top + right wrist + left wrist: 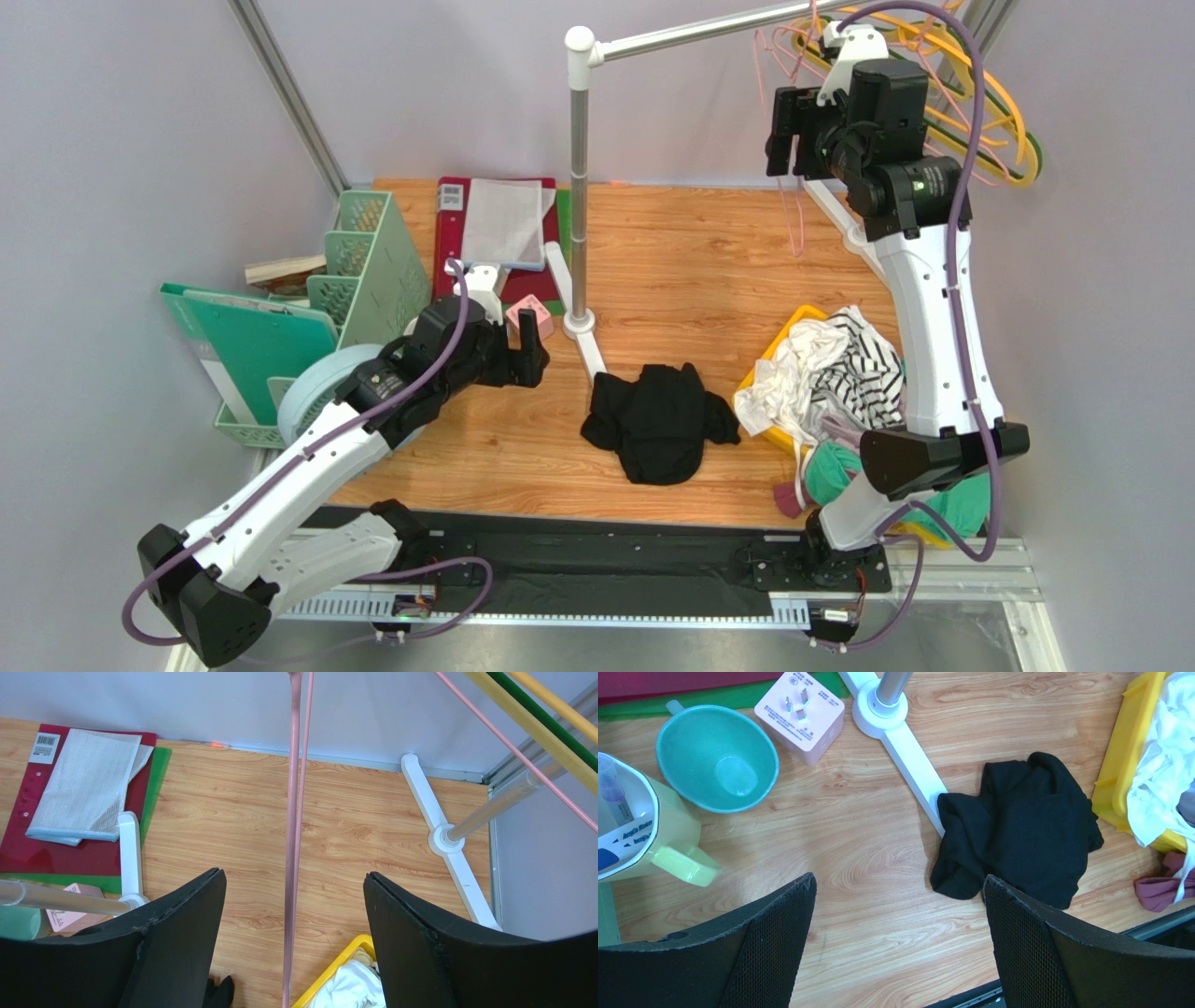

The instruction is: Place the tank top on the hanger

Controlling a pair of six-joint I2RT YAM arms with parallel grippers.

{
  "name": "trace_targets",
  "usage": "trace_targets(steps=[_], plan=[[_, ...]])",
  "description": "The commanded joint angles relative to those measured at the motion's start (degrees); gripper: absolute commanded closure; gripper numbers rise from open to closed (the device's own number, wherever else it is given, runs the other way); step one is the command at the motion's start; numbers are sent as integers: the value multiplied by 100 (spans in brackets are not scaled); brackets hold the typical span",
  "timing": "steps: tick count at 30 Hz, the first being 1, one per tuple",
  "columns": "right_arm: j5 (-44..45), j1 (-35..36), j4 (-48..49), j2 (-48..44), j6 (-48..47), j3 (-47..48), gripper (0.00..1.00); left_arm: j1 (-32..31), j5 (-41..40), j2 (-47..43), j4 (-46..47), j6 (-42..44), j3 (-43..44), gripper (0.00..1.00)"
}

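Note:
The black tank top (659,420) lies crumpled on the wooden table beside the rail stand's foot; it also shows in the left wrist view (1018,840). The pink wire hanger (767,70) hangs from the rail at the back right. In the right wrist view its two thin pink wires (291,847) run down between the jaws without touching them. My right gripper (793,147) (295,875) is open, raised near the rail, around the hanger's wires. My left gripper (530,343) (899,878) is open and empty, above the table left of the tank top.
The rail stand's pole (578,182) rises at the table's middle. Yellow and green hangers (1003,119) hang at the back right. A yellow bin (802,325) holds a striped garment; a green garment (842,469) lies by it. A teal bowl (717,759), pink plug (801,714), and green rack (368,259) are at the left.

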Motion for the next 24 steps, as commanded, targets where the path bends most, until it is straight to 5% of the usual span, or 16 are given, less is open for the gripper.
trace_targets(steps=[1, 15, 18, 24], plan=[[64, -31, 216, 166, -234, 232, 25, -21, -131, -108, 26, -124, 22, 7], [-41, -31, 269, 35, -217, -6, 90, -21, -140, -100, 17, -203, -57, 7], [-67, -31, 313, -18, -190, -6, 100, -21, -166, -82, 26, -168, -21, 7], [29, -31, 366, -71, -199, 64, 100, -21, -131, -3, 61, -141, -13, 7]])
